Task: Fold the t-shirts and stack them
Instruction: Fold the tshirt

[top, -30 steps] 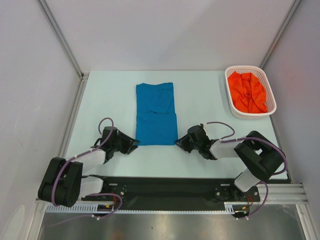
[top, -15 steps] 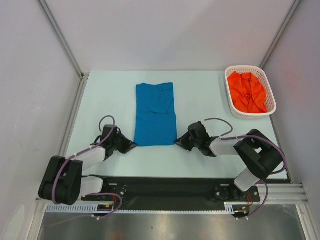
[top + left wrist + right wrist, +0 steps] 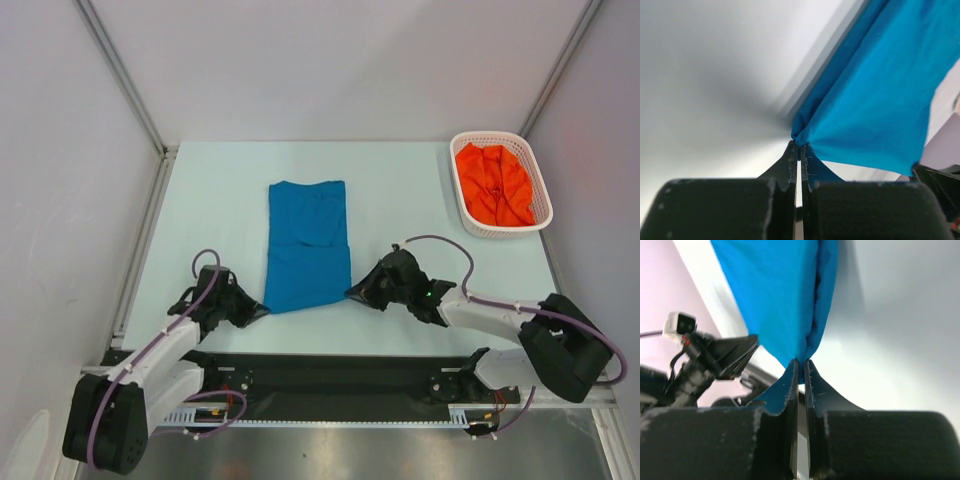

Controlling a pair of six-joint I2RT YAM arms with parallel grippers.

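In the top external view, the blue t-shirt [image 3: 308, 245] is seen folded into a long, narrow rectangle on the counter [image 3: 210, 190], stretching straight away from the two end effectors. The left end effector [image 3: 258, 310] is clamped on the near left corner of the shirt. The right end effector [image 3: 352, 293] is clamped on the near right corner, so that the near edge is spanned between the two. The orange-red t-shirt [image 3: 493, 183] is found crumpled inside a white lattice basket [image 3: 458, 150], far beyond and to the right of the right end effector and well apart from the blue shirt.

In the left wrist view, the two dark fingers are pressed together, and a pinch of blue cloth is held at their very tips. From the tips the cloth fans out upward and to the right. The pale counter to the left of the tips is rendered blurred.

In the right wrist view, the fingers are likewise drawn together on a bunched blue corner. The cloth runs upward from the tips, doubled along its right edge. The left arm, with its cables, is seen to the left of the tips, past the cloth.
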